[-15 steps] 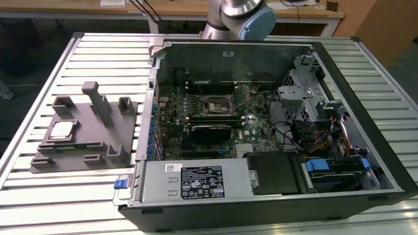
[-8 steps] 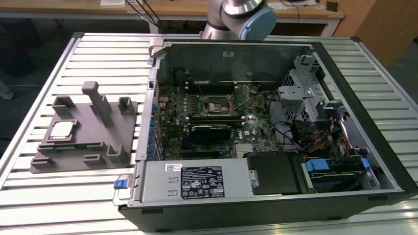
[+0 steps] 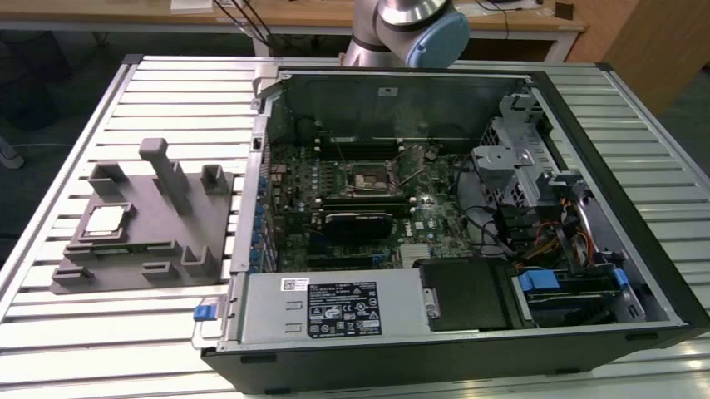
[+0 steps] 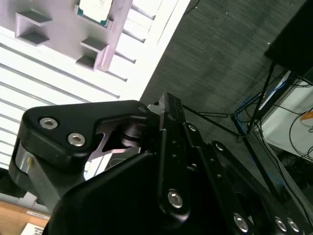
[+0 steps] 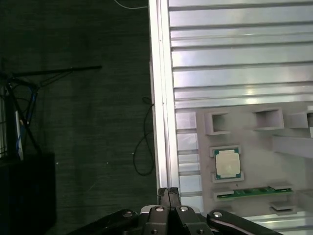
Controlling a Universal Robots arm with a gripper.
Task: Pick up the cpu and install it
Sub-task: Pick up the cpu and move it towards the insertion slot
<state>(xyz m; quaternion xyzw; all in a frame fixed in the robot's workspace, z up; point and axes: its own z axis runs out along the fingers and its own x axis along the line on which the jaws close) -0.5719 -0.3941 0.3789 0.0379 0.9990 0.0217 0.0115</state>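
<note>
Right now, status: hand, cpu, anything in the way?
Hand shut, holding nothing, by the table edge. Cpu lying flat in the grey fixture, untouched. Nothing on top of it.

One cpu (image 3: pixel 106 219), one grey fixture block (image 3: pixel 133 274), one memory stick (image 5: pixel 254 192), one computer case (image 3: pixel 666 274), one table (image 3: pixel 100 332).

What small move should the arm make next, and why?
Probably slide across toward the cpu: it lies untouched in the grey fixture, while the gripper hangs apart from it over the edge of the table, jaws shut, holding nothing.
</note>
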